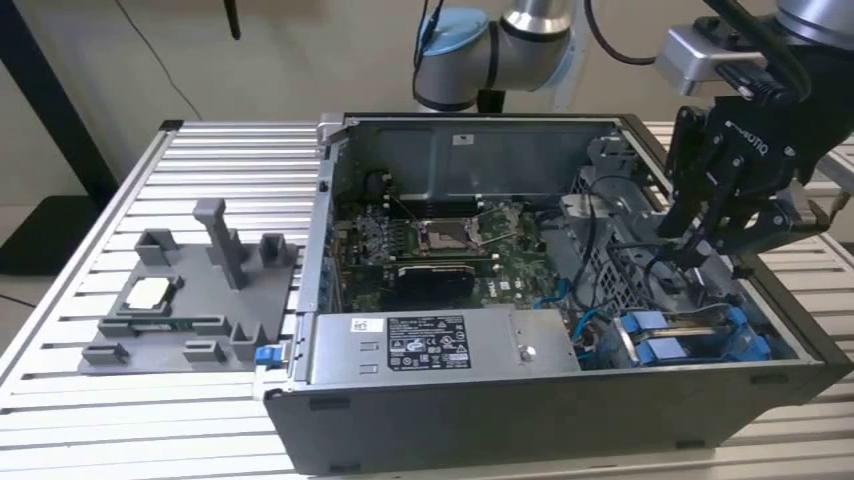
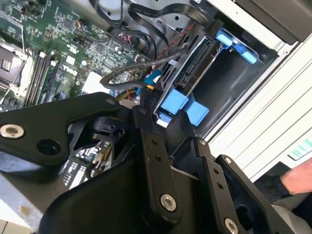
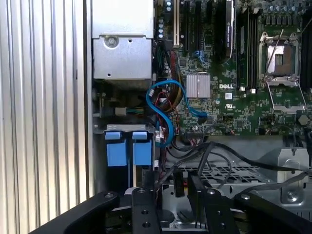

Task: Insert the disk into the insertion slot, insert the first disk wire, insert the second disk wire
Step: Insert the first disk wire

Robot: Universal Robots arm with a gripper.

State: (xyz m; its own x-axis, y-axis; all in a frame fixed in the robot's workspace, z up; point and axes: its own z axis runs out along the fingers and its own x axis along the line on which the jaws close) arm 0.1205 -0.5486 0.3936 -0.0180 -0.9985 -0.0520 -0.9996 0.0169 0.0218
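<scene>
The disk [image 1: 663, 340] lies in its bright blue carrier inside the drive bay at the case's near corner on the exterior view's right. Its two blue tabs show side by side in both wrist views [image 3: 126, 148] [image 2: 184, 106]. My black gripper [image 1: 691, 255] hangs inside the open case, just above and behind the bay, close to the metal cage. A blue wire [image 3: 165, 109] loops from the motherboard toward the bay. Black wires [image 3: 214, 152] [image 2: 139, 66] run across the cage near the gripper. Nothing appears to be held between the gripper's fingers.
The open computer case [image 1: 534, 410] rests on a slatted metal table [image 1: 80, 400], with the motherboard [image 1: 454, 240] and power supply [image 1: 427, 345] inside. A grey fixture [image 1: 187, 290] with small parts stands at the exterior view's left. A person's hand [image 2: 297, 180] shows beside the case.
</scene>
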